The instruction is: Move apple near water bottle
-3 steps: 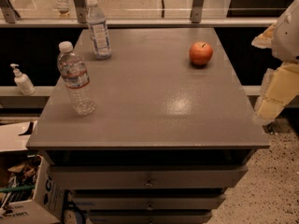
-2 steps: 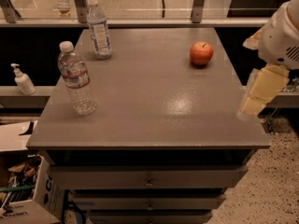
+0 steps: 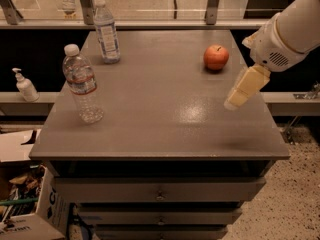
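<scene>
Apple [image 3: 216, 57], single, stem up at one o'clock; water bottle [image 3: 82, 86] at nine and other bottle [image 3: 106, 31] both upright. Gripper [image 3: 233, 100] at three, state I can't tell.

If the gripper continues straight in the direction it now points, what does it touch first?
The gripper hangs over the right side, tilted down and left. It would probably meet the bare table top first; the apple lies farther back, off that line. Depth is unclear.
</scene>
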Robot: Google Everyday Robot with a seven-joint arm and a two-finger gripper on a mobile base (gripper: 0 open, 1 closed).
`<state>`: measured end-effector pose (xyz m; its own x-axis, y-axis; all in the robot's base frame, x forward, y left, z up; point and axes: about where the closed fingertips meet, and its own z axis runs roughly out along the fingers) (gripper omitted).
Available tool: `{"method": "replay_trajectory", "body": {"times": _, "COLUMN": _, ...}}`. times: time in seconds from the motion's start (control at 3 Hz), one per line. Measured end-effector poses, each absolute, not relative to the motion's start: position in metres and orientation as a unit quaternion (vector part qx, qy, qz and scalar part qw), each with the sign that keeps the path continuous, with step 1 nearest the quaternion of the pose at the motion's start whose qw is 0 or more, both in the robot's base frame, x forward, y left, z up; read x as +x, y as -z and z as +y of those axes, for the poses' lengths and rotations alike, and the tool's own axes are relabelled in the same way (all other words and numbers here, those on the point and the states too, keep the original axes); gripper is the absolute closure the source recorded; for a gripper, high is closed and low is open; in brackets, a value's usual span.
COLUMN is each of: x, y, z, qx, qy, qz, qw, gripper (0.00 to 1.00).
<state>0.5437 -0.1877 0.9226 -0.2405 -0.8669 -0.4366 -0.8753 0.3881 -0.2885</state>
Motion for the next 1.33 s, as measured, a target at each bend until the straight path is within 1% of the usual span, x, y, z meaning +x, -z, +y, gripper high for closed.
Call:
{"method": "replay_trajectory", "body": {"times": 0.67, "x": 0.624, "y": -0.893, "z": -0.207, "qx": -0.504, "qy": -0.032, "qz": 0.803, "qw": 0.315, "gripper": 0.0}}
{"method": "replay_trajectory", "body": {"times": 1.0, "x": 0.663, "y": -0.871, "z": -0.216, "qx": -0.474, "qy": -0.075, "qz": 0.806, "qw": 0.345, "gripper": 0.0}}
{"method": "replay_trajectory", "body": {"times": 1.33, "x": 0.663, "y": -0.871, "z": -0.216, "qx": -0.475, "qy": -0.074, "qz": 0.806, "qw": 0.345, "gripper": 0.0}}
